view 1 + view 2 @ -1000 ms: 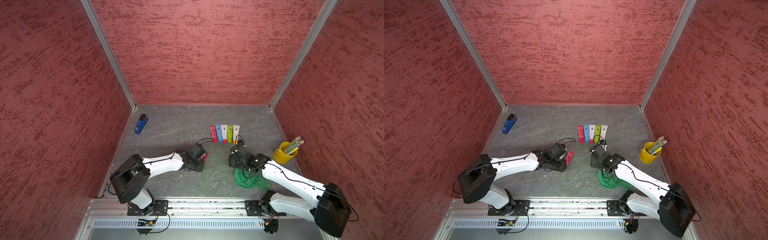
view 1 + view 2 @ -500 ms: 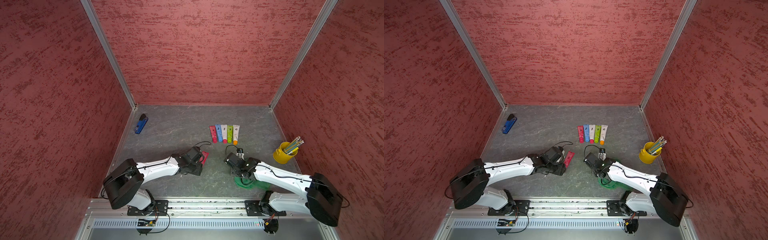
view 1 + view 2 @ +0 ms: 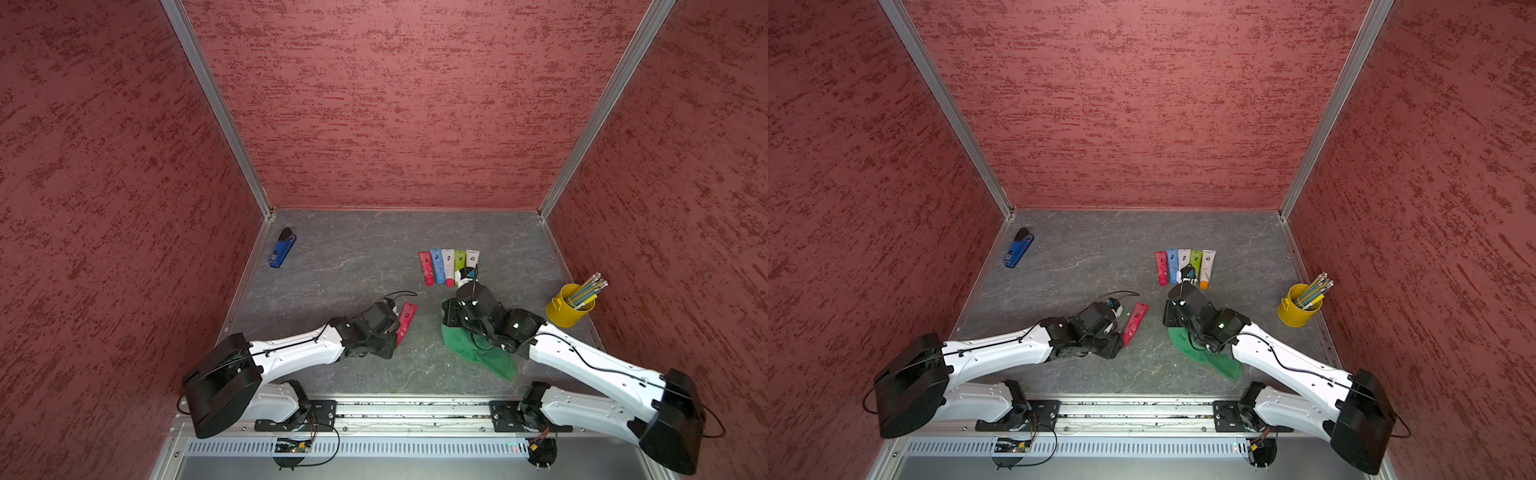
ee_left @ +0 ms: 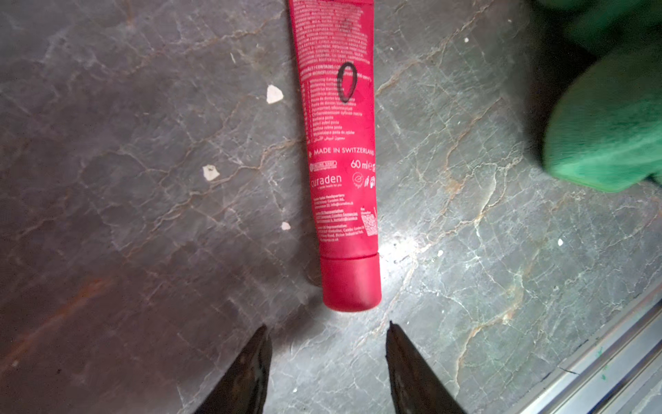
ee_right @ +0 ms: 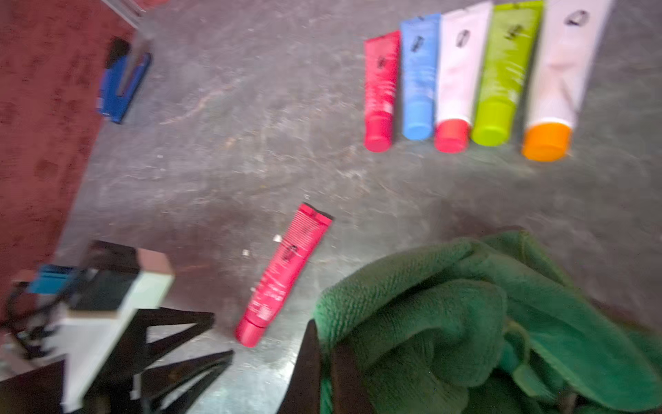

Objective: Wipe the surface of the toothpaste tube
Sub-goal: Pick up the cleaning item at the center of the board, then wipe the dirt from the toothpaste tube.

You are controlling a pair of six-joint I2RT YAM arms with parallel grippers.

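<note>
A red toothpaste tube (image 3: 406, 318) (image 3: 1136, 319) lies flat and alone on the grey floor, with a black oval mark on it. In the left wrist view the tube (image 4: 340, 161) points its cap at my left gripper (image 4: 327, 327). That gripper is open and just short of the cap, touching nothing. My right gripper (image 5: 325, 340) is shut on a bunched green cloth (image 5: 465, 315), to the right of the tube. In both top views the cloth (image 3: 478, 353) (image 3: 1204, 353) hangs under the right wrist and trails onto the floor.
Several coloured tubes (image 3: 448, 266) lie side by side in a row behind the right wrist. A blue stapler (image 3: 283, 248) sits by the left wall and a yellow cup of pencils (image 3: 571, 311) by the right wall. Small white scraps (image 4: 274, 94) dot the floor.
My left gripper has let go of the red tube and drawn back from its cap. My right gripper dipped onto the green cloth, shut on it and rose with it.
</note>
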